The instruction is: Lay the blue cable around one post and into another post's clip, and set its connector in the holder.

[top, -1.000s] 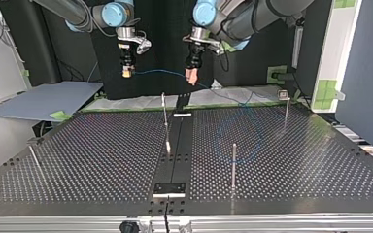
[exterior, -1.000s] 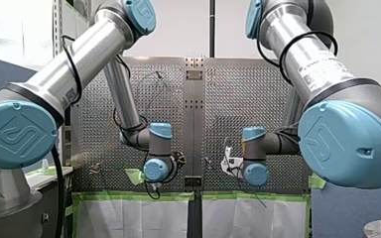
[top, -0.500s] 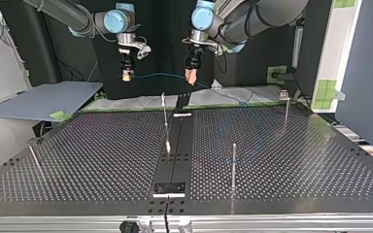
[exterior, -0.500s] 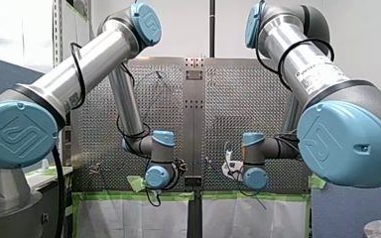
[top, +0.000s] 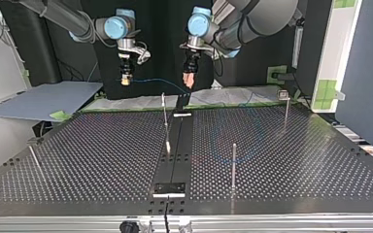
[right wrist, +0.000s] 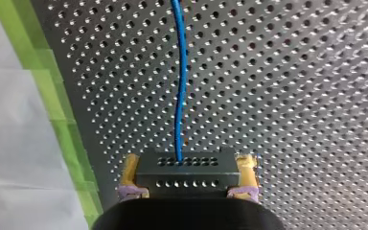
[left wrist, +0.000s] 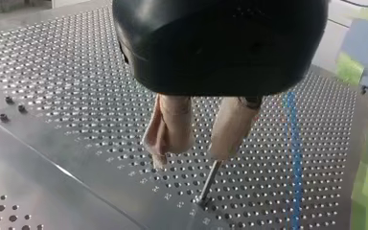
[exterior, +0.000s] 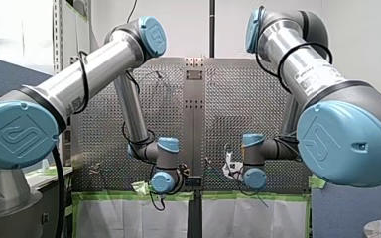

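Change: left gripper (left wrist: 191, 155) was brought in toward the desk's (top: 102, 145) centre strip, and both grippers were lowered a little toward it.
Right gripper (top: 125, 80): was clamped by yellow pads on the black connector (right wrist: 187, 172), held aloft past the far edge.
Left gripper: was slightly parted, with nothing seen gripped; stood short of a post (left wrist: 208, 184).
Blue cable (right wrist: 179, 96): ran from the connector past the left gripper, then lay looped at the top view's right.
Assessment: no routing done yet; judged to be the approach to the first post.

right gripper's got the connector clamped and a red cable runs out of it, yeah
The cable is blue, not red, as the right wrist view shows; the right gripper does have the connector clamped.
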